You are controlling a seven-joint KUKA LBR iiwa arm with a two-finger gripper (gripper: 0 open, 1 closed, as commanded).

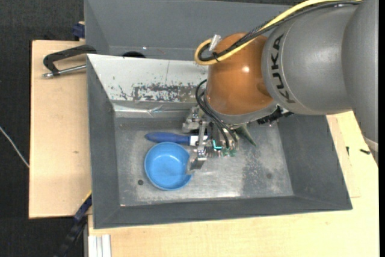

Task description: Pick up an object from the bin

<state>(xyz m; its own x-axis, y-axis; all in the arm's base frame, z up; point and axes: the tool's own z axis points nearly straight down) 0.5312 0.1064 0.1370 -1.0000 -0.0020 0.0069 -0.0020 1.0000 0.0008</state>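
Note:
A blue plastic scoop lies on the bin floor at the front left, its round bowl (166,167) facing up and its handle (166,138) running from left to right behind it. My gripper (202,146) is low over the floor just right of the bowl, beside the handle's end. Its fingers are tangled with the mechanism in view, so their state is unclear. A small green and white thing (228,150) peeks out just right of the gripper, under the wrist.
The arm and its orange cover hang over the bin's middle and back right, hiding the floor beneath. Bare floor shows at the front right and along the left wall.

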